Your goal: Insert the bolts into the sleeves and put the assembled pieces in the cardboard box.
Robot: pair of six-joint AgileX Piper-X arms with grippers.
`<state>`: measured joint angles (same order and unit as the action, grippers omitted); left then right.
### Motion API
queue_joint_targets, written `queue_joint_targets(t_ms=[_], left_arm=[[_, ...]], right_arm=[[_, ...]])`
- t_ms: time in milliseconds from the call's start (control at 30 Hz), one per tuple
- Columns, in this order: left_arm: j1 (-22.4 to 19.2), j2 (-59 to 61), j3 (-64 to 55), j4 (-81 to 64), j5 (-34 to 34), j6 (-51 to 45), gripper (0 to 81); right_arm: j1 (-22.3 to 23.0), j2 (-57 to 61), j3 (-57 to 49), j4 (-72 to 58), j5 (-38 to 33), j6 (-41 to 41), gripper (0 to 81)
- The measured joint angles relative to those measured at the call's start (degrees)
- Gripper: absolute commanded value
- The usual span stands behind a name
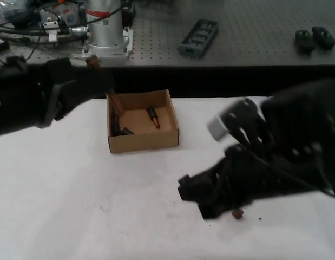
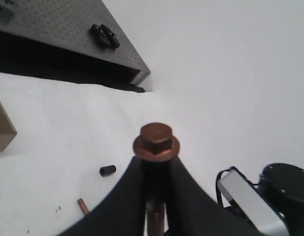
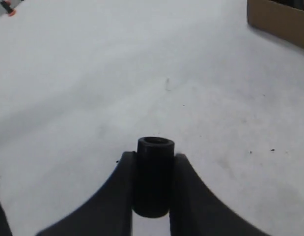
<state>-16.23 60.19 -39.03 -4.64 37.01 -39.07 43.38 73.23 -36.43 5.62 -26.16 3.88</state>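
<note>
Two bolts can be counted. One copper bolt (image 2: 156, 142) is clamped below its hex head between the closed fingers of the left end effector (image 2: 156, 166), and a loose bolt (image 2: 83, 205) lies on the counter (image 1: 75, 206). There are also two loose-count sleeves. One black sleeve (image 3: 153, 179) is pinched upright, open end showing, in the closed right end effector (image 3: 153, 157), and a second sleeve (image 2: 107, 170) lies near the loose bolt.

The single cardboard box (image 1: 140, 122) sits by the counter's far edge, towards its left side. It holds one assembled piece (image 1: 152, 115) and another dark item (image 1: 121, 130) I cannot identify. The left end effector hangs just beside the box's far left corner. The right one is well apart, over the near part of the counter, just right of centre.

The counter is white. Behind it is a grey perforated board with a silver post base (image 1: 105, 27), a ribbed dark block (image 1: 198, 37) and two black knobs (image 1: 314, 39).
</note>
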Motion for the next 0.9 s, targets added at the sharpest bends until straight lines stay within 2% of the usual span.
queue_joint_targets(t_ms=[133,267,433,633,900], left_arm=[[-0.25,2.16,0.0,-0.31,0.4,-1.17,0.6],[-1.48,4.37,0.0,-1.51,1.27,-3.61,0.6],[-5.46,6.63,0.0,-7.13,2.13,-5.84,0.6],[-8.15,8.66,0.0,-7.78,2.94,-5.22,0.6],[-8.8,9.17,0.0,-7.87,1.91,0.09,0.6]], right_arm=[[0.0,-1.96,4.8,-10.39,-2.58,-0.14,2.9],[-0.7,-2.02,6.13,-14.93,-3.45,-0.6,2.9],[-2.32,-2.02,6.47,-16.8,-5.23,-0.72,2.9],[-4.74,-2.02,6.47,-18.25,-7.82,-0.57,2.9],[-6.26,-2.02,6.47,-18.78,-10.21,0.0,2.9]])
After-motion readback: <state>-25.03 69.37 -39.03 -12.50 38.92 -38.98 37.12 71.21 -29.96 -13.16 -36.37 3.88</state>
